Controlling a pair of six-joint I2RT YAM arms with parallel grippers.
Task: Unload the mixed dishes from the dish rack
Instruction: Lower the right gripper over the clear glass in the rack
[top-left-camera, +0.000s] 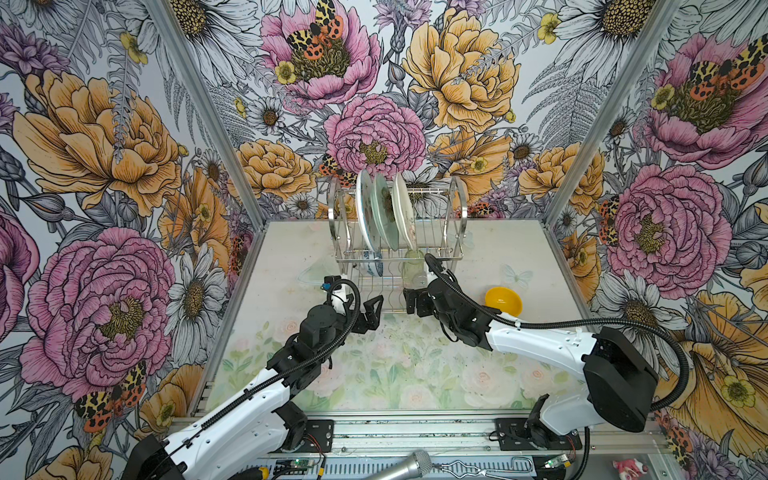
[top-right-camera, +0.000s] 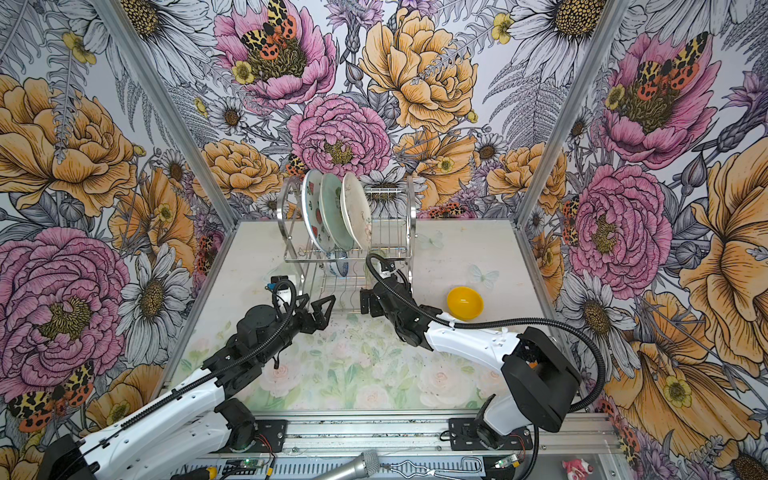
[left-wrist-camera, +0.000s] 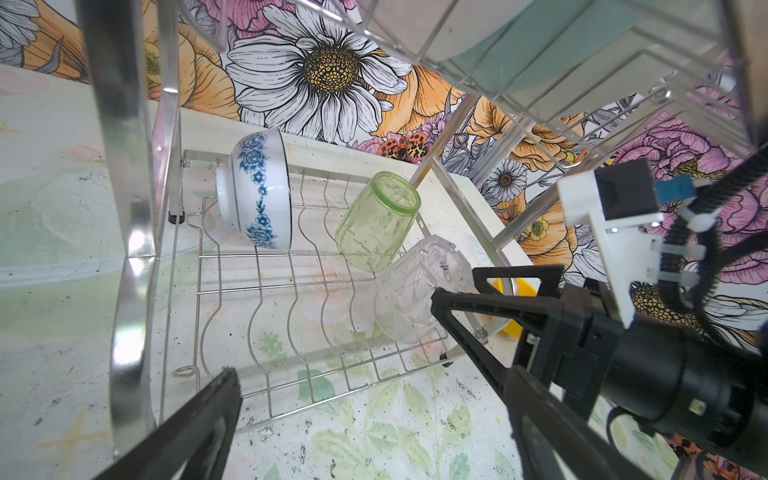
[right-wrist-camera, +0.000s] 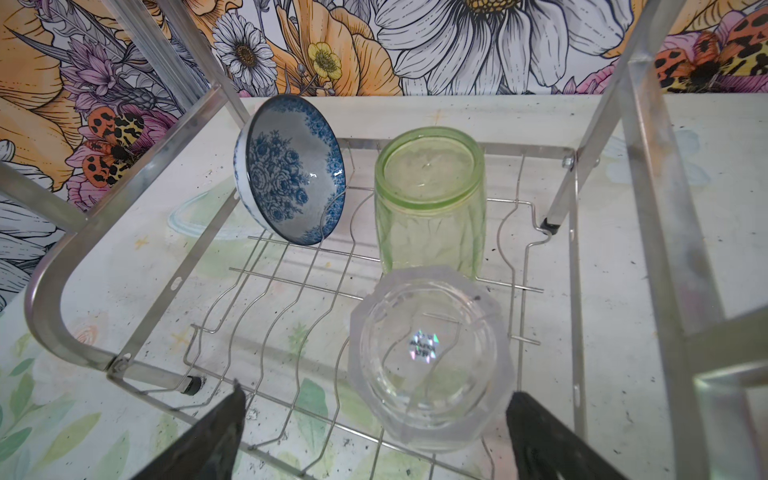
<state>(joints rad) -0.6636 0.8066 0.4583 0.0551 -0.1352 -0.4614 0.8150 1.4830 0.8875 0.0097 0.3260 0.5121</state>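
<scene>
right claw (right-wrist-camera: 376, 395): jaws spread wide, gripping nothing; I have it at the front edge of the lower tier of the dish rack (right-wrist-camera: 54, 332).
clear glass (right-wrist-camera: 428, 357): just ahead of the right claw, in line with the gap between its fingers. It stands on end with its long axis near vertical and its octagonal, stickered end up. I can't tell whether it touches a finger.
green tumbler (right-wrist-camera: 430, 208): straight beyond the glass and just beside it, also on end.
blue-and-white bowl (right-wrist-camera: 291, 183): ahead and to the left of the right claw, on its rim in the wires, hollow facing that claw.
left claw (top-right-camera: 313, 303): wide open, holding nothing, at the rack's front left.
plates: watermelon-print plate (top-right-camera: 311, 208), pale green plate (top-right-camera: 334, 212) and cream plate (top-right-camera: 355, 208) stand on edge on the upper tier, above and beyond both claws.
yellow bowl (top-left-camera: 503, 300): on the table (top-left-camera: 519, 249), right of the right claw, outside the rack.
edges: upper-tier wires run overhead; the rack's right leg is near the glass.
room: I see bare wires between bowl and glass, and open table behind both claws.
</scene>
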